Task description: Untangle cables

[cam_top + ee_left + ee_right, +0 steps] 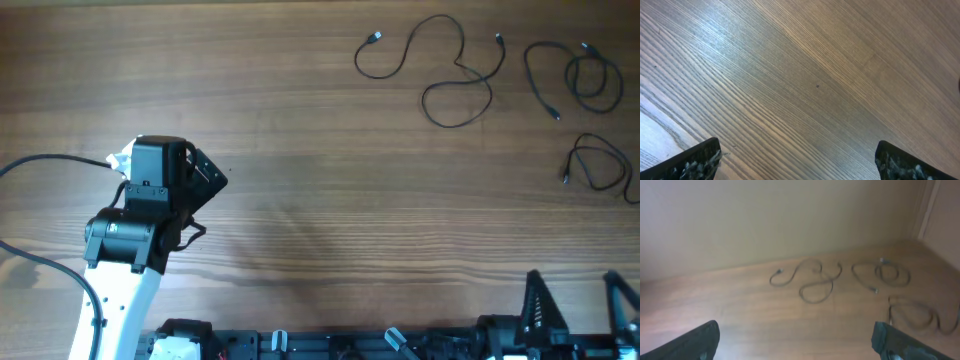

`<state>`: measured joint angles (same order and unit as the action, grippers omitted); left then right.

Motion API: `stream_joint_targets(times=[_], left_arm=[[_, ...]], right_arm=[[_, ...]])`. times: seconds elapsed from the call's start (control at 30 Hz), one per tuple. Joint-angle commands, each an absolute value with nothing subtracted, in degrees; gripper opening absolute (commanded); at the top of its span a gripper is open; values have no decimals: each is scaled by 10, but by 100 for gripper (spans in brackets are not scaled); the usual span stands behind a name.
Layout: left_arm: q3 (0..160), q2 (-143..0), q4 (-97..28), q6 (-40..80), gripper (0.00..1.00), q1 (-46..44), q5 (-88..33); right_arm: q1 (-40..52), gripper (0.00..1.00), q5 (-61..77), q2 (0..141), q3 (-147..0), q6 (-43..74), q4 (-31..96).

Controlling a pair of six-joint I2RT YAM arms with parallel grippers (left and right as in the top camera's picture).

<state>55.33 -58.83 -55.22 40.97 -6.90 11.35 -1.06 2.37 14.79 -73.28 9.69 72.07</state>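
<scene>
Three thin black cables lie apart at the far right of the wooden table. One long winding cable with a loop lies leftmost; it also shows in the right wrist view. A coiled cable lies right of it, seen in the right wrist view. A third cable lies below, seen in the right wrist view. My left gripper is open and empty over bare wood at the left. My right gripper is open and empty at the front right edge.
A thick black arm cable runs to the left arm from the left edge. The arm bases line the front edge. A wall rises behind the table in the right wrist view.
</scene>
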Motion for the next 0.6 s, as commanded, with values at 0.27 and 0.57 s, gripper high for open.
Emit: stream_joint_targets(times=[0.27, 0.57], left_arm=[[554, -588, -552, 403, 100, -66, 125], [554, -588, -551, 403, 100, -66, 125]], right_arm=[[-11, 100, 65, 128, -644, 114, 640], [-11, 100, 60, 7, -645, 90, 663]])
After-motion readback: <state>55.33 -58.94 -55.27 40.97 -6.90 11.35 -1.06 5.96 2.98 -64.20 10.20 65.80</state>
